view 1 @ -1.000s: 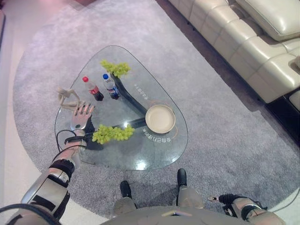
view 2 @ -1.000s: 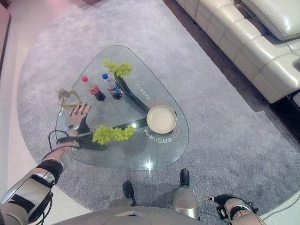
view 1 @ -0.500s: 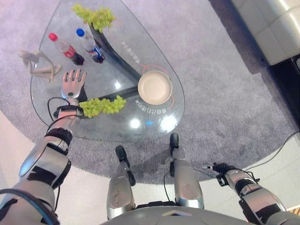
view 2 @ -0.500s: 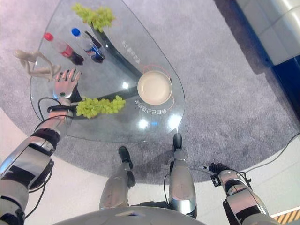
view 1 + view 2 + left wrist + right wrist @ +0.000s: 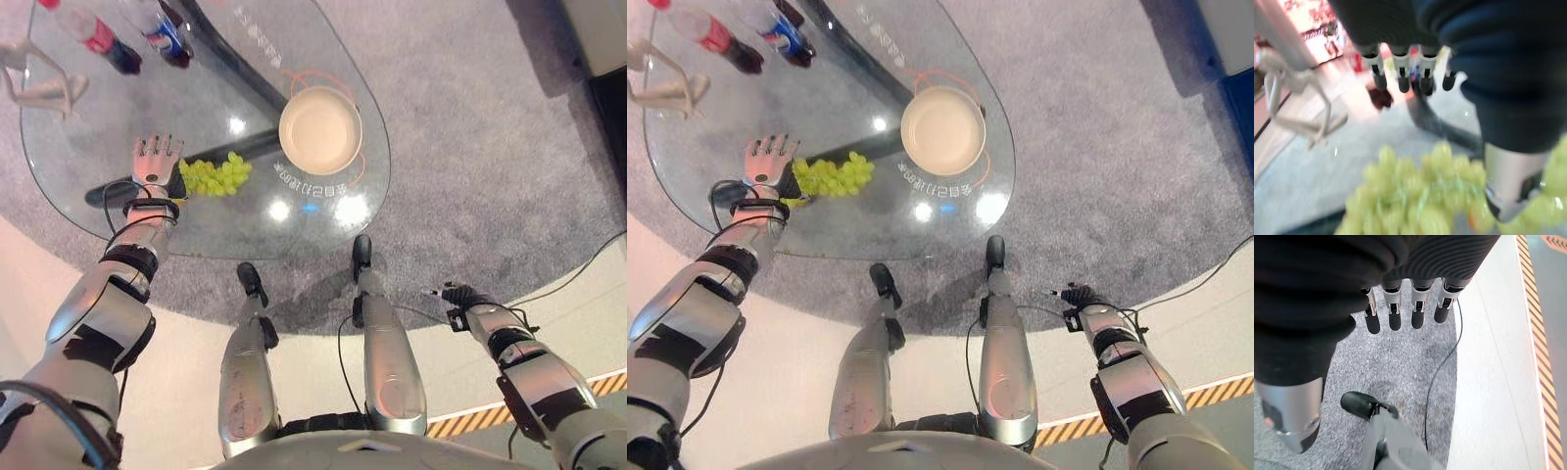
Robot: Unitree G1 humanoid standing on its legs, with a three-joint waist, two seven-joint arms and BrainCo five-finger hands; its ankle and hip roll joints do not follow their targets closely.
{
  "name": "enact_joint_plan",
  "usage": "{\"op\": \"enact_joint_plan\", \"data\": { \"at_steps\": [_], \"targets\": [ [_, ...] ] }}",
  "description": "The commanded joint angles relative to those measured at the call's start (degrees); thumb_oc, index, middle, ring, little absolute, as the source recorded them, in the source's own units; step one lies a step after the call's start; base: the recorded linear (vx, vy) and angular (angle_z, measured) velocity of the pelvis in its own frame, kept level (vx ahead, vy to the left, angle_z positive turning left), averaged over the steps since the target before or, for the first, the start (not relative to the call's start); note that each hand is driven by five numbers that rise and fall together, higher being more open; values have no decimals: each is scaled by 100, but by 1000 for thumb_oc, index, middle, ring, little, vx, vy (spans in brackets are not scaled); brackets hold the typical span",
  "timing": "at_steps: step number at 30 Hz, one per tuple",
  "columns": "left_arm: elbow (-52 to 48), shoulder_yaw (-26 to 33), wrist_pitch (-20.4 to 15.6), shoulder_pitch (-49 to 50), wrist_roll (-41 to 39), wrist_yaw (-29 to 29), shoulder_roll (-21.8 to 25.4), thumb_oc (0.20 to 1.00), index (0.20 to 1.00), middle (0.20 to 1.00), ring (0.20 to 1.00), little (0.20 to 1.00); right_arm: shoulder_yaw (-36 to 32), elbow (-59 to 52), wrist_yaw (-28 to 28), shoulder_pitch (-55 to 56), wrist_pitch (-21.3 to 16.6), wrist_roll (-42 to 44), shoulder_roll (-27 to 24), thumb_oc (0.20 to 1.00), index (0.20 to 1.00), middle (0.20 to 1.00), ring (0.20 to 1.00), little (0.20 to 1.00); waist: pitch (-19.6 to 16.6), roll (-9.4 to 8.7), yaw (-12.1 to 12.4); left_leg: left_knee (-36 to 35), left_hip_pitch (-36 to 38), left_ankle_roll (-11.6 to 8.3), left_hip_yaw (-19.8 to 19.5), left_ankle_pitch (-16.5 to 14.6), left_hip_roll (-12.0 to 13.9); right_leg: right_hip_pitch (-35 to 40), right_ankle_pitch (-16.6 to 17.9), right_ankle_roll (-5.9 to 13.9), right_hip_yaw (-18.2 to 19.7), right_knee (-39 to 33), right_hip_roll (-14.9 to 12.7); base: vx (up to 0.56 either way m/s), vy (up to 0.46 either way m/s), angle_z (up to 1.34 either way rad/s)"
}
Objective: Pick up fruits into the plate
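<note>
Grey carpet point(image 5: 470, 147) spreads under a rounded glass table point(image 5: 88, 211), with a pale hard floor along the near edge and a yellow-and-black striped line point(image 5: 490, 419) on it by the robot's right side.

On the glass, a bunch of green grapes point(image 5: 216, 177) lies toward the near left part of the top. The left hand point(image 5: 157, 160) hovers flat just beside the bunch, on its left, fingers straight and fanned out, pointing away from the robot; from the head views it looks to be touching or nearly touching the nearest grapes, but I cannot tell which. Seen from the left wrist, the grapes point(image 5: 1425, 196) sit right under the palm side, with the straight fingers point(image 5: 1400, 73) reaching past them and curling round nothing.

An empty cream plate point(image 5: 319, 129) stands to the right of the grapes, apart from them, over a dark leg of the table that shows through the glass. Farther back on the left stand two bottles, a red-capped bottle point(image 5: 98, 41) and a blue-labelled bottle point(image 5: 165, 37), close together, and a white figurine point(image 5: 39, 83) near the table's left edge.

The right hand point(image 5: 1076, 296) hangs low beside the robot, well away from the table, over the carpet's edge. In its wrist view the fingers point(image 5: 1395, 308) are straight and relaxed, holding nothing.
</note>
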Motion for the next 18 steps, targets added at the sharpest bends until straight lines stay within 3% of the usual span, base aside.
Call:
{"op": "enact_joint_plan", "data": {
  "at_steps": [1,11,18],
  "targets": [
    [274,104,482,-369,-285,-418,274,1000,1000,1000,1000,1000,4,-59,-156,196,31,153,-323,1000,1000,1000,1000,1000,18,-122,-60,958,-792,185,4,-611,-469,-384,-564,-161,-285,646,397,0,0,0],
    [573,259,800,-142,-271,-321,303,1000,1000,1000,1000,1000,-36,-37,-88,269,-133,103,-383,1000,1000,1000,1000,1000,18,-112,-52,985,-922,148,10,-601,-459,-514,-545,-158,-366,651,348,0,0,0],
    [807,607,1153,-181,-499,489,441,1000,1000,1000,1000,1000,21,-152,-139,306,-323,255,-430,1000,1000,1000,1000,1000,18,-202,-52,1286,-1286,124,-5,-665,-432,-818,-564,-202,-390,819,339,0,0,0]
  ]
}}
